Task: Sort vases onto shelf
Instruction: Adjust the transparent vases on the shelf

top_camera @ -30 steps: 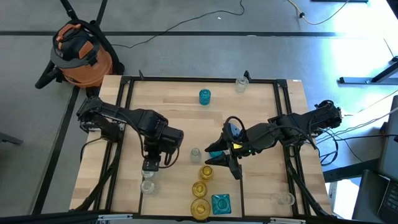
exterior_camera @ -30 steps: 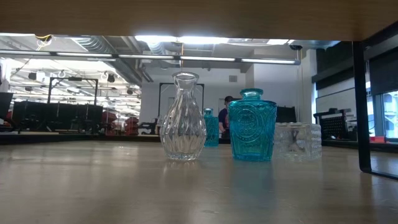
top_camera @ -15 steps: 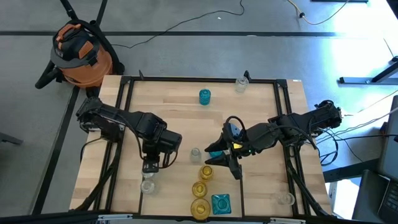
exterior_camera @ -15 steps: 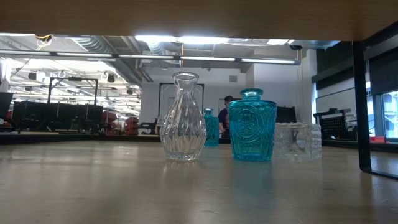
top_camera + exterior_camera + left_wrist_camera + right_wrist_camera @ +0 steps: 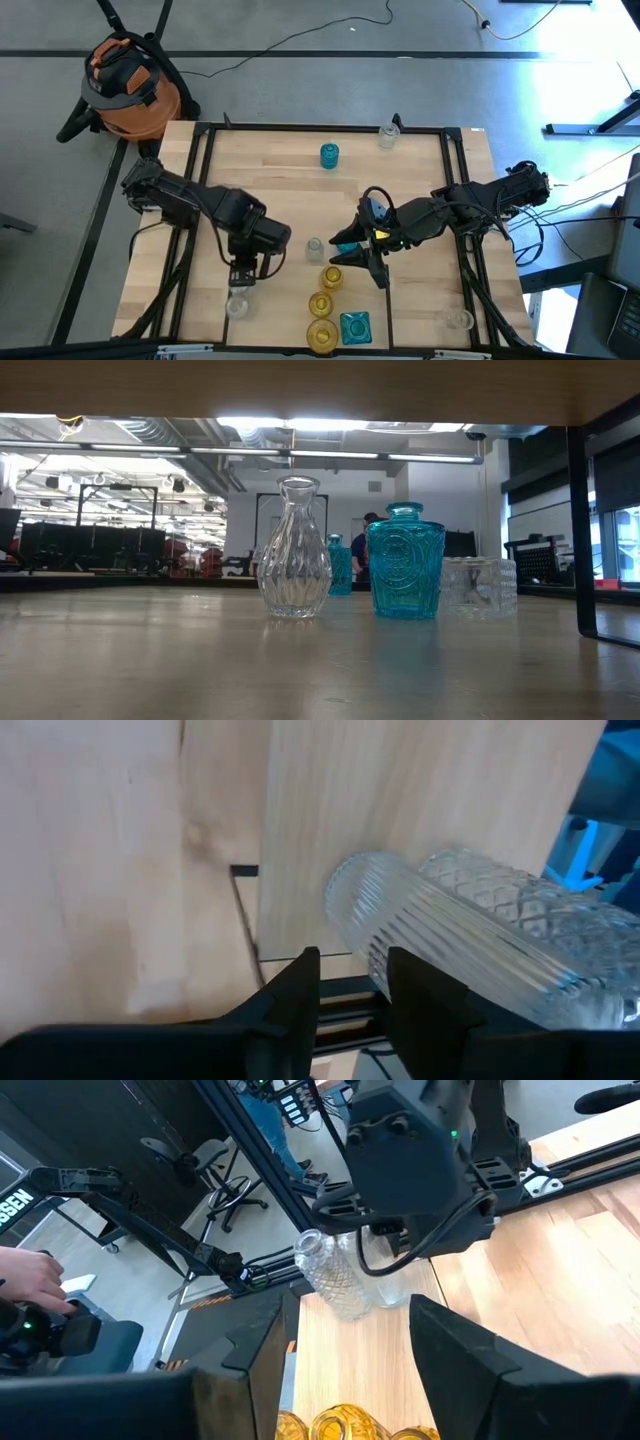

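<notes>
My left gripper (image 5: 243, 277) points down near the shelf's (image 5: 410, 180) near left part. In the left wrist view its fingers (image 5: 352, 982) leave a narrow gap with nothing in it. A ribbed clear vase (image 5: 400, 935) and a diamond-cut clear vase (image 5: 530, 945) stand right beside them. The high view shows a clear vase (image 5: 237, 305) just nearward of this gripper. My right gripper (image 5: 350, 256) hangs open and empty over the shelf's middle, beside a small clear vase (image 5: 314, 247) and above a row of amber vases (image 5: 331, 277). My left gripper comes from above beside the ribbed clear vase. One finger (image 5: 425, 995) stands in front of the vase's wall (image 5: 385, 945). I cannot tell whether it touches. Nothing sits between the two fingers.
A teal square vase (image 5: 355, 326) and a clear vase (image 5: 459, 320) stand near the near edge; a teal vase (image 5: 329, 155) and a clear one (image 5: 388, 135) stand far back. Black frame rails (image 5: 205, 190) border the panel. The low view shows clear (image 5: 295, 550) and teal (image 5: 405, 560) vases, no gripper.
My left gripper has moved a little toward the table's near edge, closer to the clear vases there. My right arm has kept still.
</notes>
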{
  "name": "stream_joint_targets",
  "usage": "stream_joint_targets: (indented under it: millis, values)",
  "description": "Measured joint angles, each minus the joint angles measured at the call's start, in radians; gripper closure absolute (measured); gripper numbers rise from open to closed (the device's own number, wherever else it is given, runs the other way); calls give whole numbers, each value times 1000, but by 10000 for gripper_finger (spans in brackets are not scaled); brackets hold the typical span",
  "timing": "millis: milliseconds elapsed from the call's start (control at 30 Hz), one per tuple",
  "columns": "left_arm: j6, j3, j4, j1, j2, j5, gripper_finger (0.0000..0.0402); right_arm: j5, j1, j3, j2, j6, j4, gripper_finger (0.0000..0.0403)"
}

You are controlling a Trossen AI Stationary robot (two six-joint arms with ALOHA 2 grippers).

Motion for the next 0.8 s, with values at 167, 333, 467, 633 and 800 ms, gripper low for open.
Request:
stream_joint_targets:
  millis: [167,333,467,633,800]
  values:
    - [-24,0,2,-17,0,4,289,0,0,0,0,0,0,224]
    - [-49,0,24,-33,0,13,289,0,0,0,0,-1,-1,224]
    - [-78,0,48,-48,0,18,289,-1,0,0,0,-1,-1,224]
    - [-105,0,62,-66,0,18,289,-1,0,0,0,-1,-1,224]
    - [-125,0,72,-83,0,18,289,-1,0,0,0,-1,-1,224]
